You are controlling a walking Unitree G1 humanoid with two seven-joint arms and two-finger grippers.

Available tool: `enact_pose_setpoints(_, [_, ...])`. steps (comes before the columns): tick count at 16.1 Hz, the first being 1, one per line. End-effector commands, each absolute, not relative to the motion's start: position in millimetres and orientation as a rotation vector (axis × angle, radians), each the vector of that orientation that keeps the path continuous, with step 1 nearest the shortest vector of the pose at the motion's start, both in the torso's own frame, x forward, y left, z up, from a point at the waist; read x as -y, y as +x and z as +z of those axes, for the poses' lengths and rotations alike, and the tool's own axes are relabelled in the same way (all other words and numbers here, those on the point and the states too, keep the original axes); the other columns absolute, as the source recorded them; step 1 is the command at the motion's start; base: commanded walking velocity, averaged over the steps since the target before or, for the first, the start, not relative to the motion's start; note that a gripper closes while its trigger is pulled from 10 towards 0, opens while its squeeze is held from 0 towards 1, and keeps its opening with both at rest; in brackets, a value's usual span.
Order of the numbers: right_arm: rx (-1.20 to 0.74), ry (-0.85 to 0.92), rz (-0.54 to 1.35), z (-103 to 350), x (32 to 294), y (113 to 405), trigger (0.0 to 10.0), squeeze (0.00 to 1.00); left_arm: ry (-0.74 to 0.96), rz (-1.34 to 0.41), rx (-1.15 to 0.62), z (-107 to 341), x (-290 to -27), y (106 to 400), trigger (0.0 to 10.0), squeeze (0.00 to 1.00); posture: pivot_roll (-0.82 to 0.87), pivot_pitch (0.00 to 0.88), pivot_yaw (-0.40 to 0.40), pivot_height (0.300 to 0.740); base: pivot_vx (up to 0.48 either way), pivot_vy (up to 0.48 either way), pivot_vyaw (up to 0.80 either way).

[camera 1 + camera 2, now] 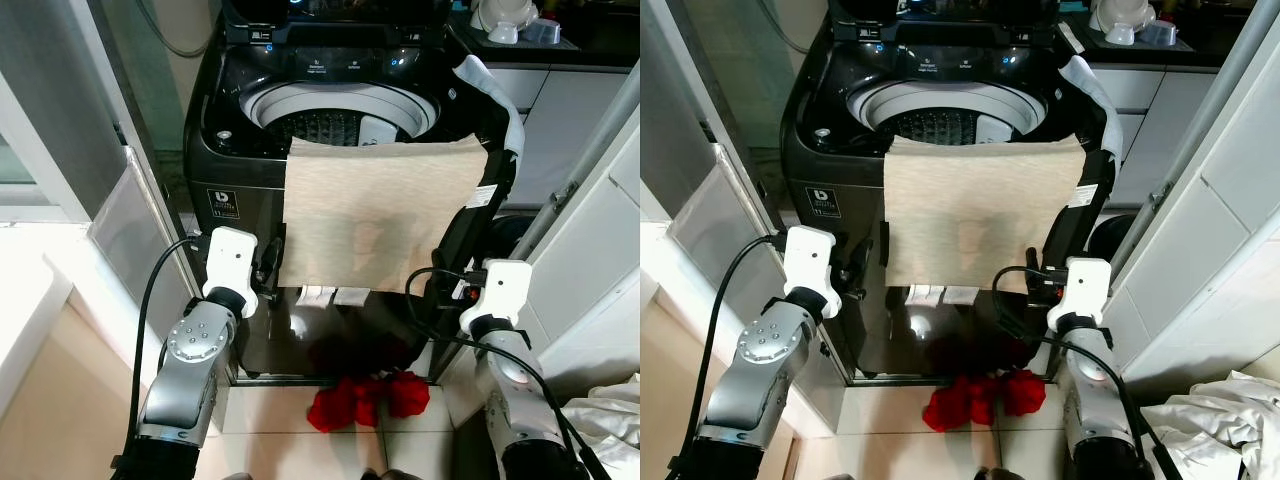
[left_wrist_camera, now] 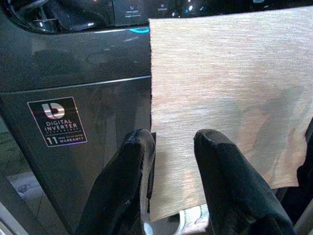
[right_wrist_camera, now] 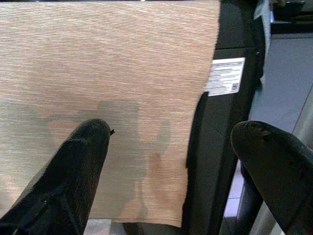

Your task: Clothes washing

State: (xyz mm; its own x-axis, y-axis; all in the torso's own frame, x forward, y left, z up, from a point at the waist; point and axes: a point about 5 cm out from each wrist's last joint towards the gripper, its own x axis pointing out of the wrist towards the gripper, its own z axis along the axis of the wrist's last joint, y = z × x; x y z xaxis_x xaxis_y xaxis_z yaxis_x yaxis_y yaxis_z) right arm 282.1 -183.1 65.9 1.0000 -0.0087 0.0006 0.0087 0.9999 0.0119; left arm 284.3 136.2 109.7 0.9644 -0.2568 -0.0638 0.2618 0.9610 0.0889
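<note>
Nearest, at the bottom centre of the head views, a red garment [image 1: 365, 398] is seen lying on the floor at the foot of the dark washing machine [image 1: 225, 165]. Just above it, the left gripper [image 2: 171, 147] is held slightly parted around the lower left edge of the beige cloth [image 1: 380, 210], while the right gripper [image 3: 171, 147] is spread wide at its lower right edge, gripping nothing. Farther up, the cloth is draped over the front rim of the open drum [image 1: 340, 110].
</note>
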Motion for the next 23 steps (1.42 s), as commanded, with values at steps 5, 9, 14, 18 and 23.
enact_pose_setpoints(5, [0.058,0.013,0.067,90,167,306,10.0,0.0,0.074,-0.249,-0.053,104,-134,288,10.0,0.0,-0.03,0.0,0.005,0.74,0.0,0.0,0.0])
enact_pose_setpoints(9, [0.047,0.012,0.09,90,164,312,10.0,0.0,0.093,-0.251,-0.034,105,-132,290,10.0,0.0,-0.03,0.0,0.0,0.74,0.0,0.0,0.0])
enact_pose_setpoints(14, [0.016,0.014,0.102,79,166,305,10.0,0.0,0.121,-0.259,-0.011,107,-130,293,10.0,0.0,-0.04,0.0,0.004,0.74,-0.048,0.0,0.0])
enact_pose_setpoints(18, [0.005,0.025,0.095,74,166,300,10.0,0.0,0.129,-0.272,-0.005,107,-127,295,10.0,0.0,-0.05,0.0,0.009,0.74,-0.185,0.0,0.0])
enact_pose_setpoints(23, [-0.003,0.022,0.096,72,167,301,10.0,0.0,0.141,-0.282,0.004,107,-124,297,10.0,0.0,-0.05,0.0,0.01,0.74,-0.261,0.0,0.0])
